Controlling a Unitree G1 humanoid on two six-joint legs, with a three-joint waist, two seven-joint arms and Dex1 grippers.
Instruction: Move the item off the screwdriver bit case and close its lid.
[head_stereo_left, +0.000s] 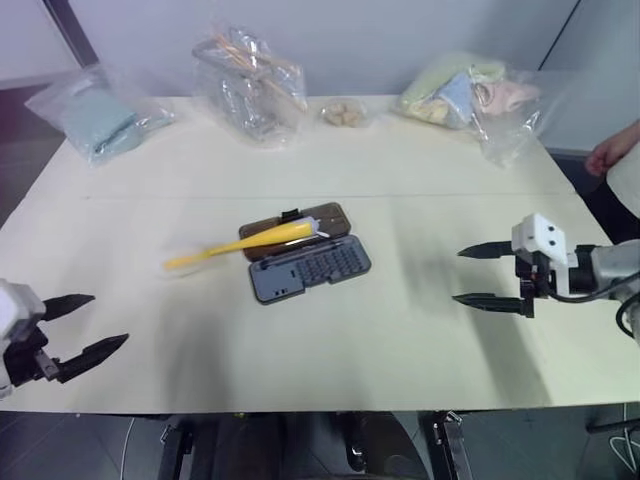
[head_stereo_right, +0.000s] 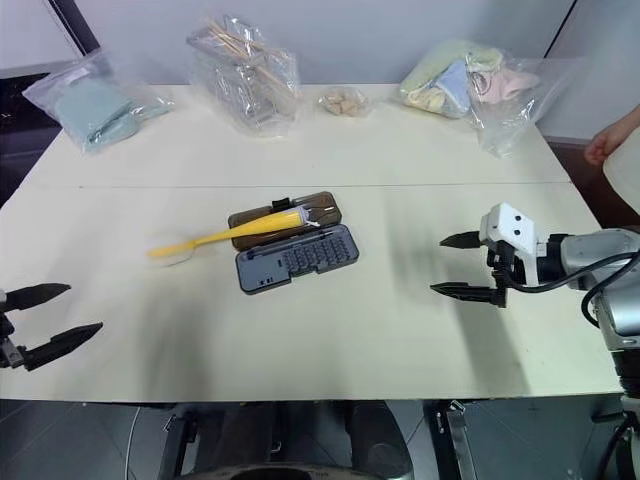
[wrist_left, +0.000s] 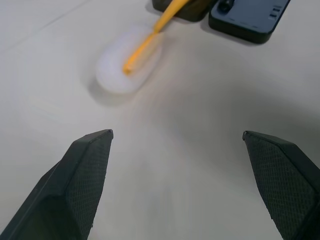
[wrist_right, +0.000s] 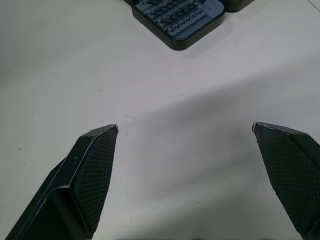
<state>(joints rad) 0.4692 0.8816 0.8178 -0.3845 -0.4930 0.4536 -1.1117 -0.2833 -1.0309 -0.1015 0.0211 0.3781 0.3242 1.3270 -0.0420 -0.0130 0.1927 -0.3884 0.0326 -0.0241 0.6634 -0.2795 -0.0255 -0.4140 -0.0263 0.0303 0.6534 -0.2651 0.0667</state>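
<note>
The screwdriver bit case lies open in the middle of the table, its grey tray of bits toward me. Its brown lid lies flat behind the tray. The item, a long yellow tool, rests across the lid, its thin stick reaching left past the case to a whitish tip on the table. My left gripper hangs open near the table's front left edge, well short of the tip. My right gripper stands open to the right of the case, apart from it.
Clear plastic bags stand along the table's far edge: a bag of teal cloth, a crumpled bag with sticks, a small one, and a bag of pastel cloths. A person's hand shows at the right edge.
</note>
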